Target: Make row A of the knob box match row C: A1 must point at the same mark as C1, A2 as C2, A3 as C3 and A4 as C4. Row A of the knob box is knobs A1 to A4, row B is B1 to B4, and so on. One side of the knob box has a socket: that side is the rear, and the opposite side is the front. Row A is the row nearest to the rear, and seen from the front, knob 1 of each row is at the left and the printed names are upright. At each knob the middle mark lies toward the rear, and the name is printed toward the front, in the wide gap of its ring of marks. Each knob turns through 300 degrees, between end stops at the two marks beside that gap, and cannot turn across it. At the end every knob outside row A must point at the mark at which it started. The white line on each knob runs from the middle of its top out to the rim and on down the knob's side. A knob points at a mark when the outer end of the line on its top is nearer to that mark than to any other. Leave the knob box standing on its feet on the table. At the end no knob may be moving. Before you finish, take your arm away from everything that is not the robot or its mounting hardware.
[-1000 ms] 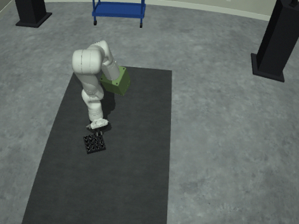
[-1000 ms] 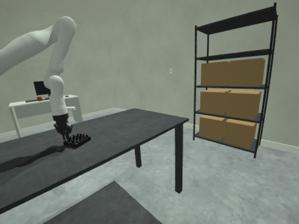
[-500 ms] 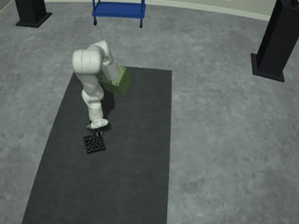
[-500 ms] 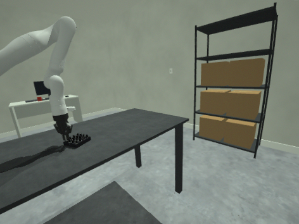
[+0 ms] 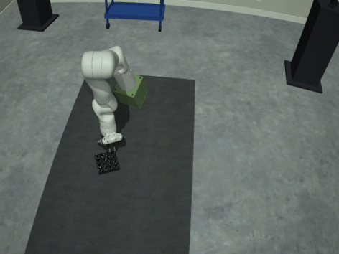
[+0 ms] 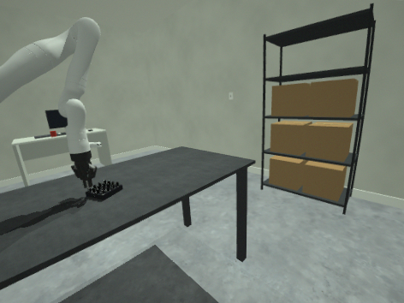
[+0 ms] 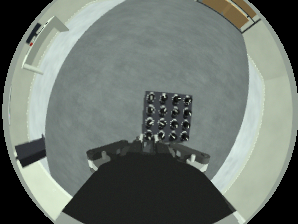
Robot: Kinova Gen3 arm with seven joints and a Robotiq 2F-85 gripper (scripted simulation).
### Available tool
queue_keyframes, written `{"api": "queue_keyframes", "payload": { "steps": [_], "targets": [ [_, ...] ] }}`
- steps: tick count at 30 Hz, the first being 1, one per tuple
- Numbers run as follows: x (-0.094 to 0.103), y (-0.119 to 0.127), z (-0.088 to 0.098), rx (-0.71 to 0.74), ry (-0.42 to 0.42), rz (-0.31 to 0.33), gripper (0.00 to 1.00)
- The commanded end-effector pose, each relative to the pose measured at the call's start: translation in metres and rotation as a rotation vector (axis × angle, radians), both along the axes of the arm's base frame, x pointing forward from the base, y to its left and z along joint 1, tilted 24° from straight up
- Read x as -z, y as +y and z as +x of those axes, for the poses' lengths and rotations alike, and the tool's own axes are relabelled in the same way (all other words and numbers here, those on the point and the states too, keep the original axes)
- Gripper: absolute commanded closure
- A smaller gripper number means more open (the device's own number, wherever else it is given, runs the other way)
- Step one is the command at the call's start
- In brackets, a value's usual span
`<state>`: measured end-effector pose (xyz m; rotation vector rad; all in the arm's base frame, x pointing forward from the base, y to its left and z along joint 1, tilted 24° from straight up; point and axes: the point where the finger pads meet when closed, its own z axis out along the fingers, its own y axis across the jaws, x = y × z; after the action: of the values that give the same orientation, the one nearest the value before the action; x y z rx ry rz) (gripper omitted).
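The tool (image 5: pixel 112 146) is hanging fingers-down from the white arm (image 5: pixel 104 104), its fingers standing only narrowly spread and pinching nothing. Directly beneath its tips, the black knob box (image 5: pixel 107 163) is sitting flat on the dark surface (image 5: pixel 151 161). In the wrist view the box (image 7: pixel 168 117) is lying just ahead of the tool (image 7: pixel 154 143), with the fingertips reaching over the row of knobs nearest to it. The knobs are showing there as a four-by-four grid, though their white lines are too small to read. In the exterior view the tool (image 6: pixel 87 183) is hovering at one edge of the box (image 6: pixel 103 191). Whether the fingers are touching a knob cannot be told. Behind the tool, up the arm, the green base block (image 5: pixel 138 95) is resting on the same surface (image 6: pixel 171 167). Well apart from the tool, across the floor, a dark shelf rack (image 6: pixel 264 111) is carrying brown cardboard boxes (image 6: pixel 314 98) on three of its levels, standing side by side with their flaps closed. Farther beyond the arm's base, a blue cart (image 5: pixel 134 11) is standing by the wall.
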<state>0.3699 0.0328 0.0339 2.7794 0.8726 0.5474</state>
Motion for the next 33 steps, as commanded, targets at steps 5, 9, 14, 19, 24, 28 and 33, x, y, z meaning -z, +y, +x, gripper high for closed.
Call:
{"api": "queue_keyframes", "payload": {
  "steps": [5,9,14,19,24,28,33],
  "targets": [
    [-0.021,0.003,-0.009,-0.012,-0.002,-0.001,0.81],
    [-0.024,0.003,-0.010,-0.012,-0.002,-0.001,0.81],
    [-0.025,0.005,-0.009,-0.015,-0.009,0.002,0.81],
    [-0.026,0.005,-0.009,-0.016,-0.009,0.002,0.81],
    [-0.026,0.005,-0.009,-0.016,-0.009,0.002,0.81],
    [-0.026,0.005,-0.009,-0.015,-0.009,0.003,0.81],
    [-0.026,0.005,-0.008,-0.001,-0.011,0.009,0.81]
  ]
}}
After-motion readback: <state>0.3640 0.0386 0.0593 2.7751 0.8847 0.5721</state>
